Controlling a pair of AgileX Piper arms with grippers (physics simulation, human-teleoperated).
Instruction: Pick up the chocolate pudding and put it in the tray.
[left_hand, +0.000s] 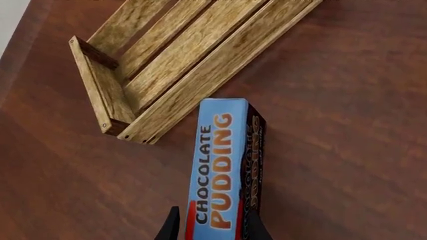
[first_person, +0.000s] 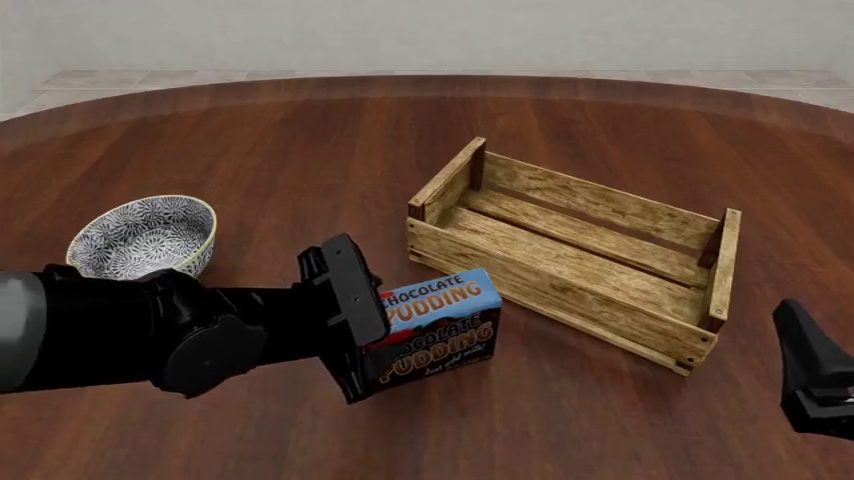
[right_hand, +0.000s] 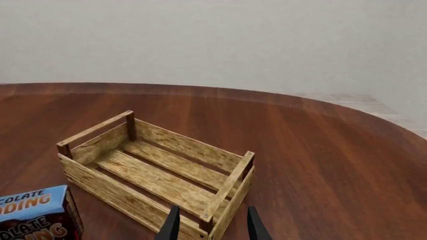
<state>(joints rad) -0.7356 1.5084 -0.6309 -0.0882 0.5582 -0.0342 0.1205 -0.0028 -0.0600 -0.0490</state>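
Note:
The chocolate pudding (first_person: 441, 322), a small carton with a blue top and a dark brown lower part, is held in my left gripper (first_person: 378, 335), which is shut on its left end. It sits just in front of the near long side of the tray (first_person: 574, 262), an open crate of light wooden slats. In the left wrist view the carton (left_hand: 223, 170) sticks out from between the fingers (left_hand: 171, 227), with the tray's corner (left_hand: 120, 115) just beyond it. My right gripper (first_person: 811, 375) is open and empty at the lower right, near the tray's right end (right_hand: 230, 187). The right wrist view also shows the pudding (right_hand: 37, 212).
A round blue-white patterned bowl (first_person: 143, 235) stands at the left, behind my left arm. The dark wooden table (first_person: 400, 150) stretches away behind the tray, and its curved far edge shows at the back.

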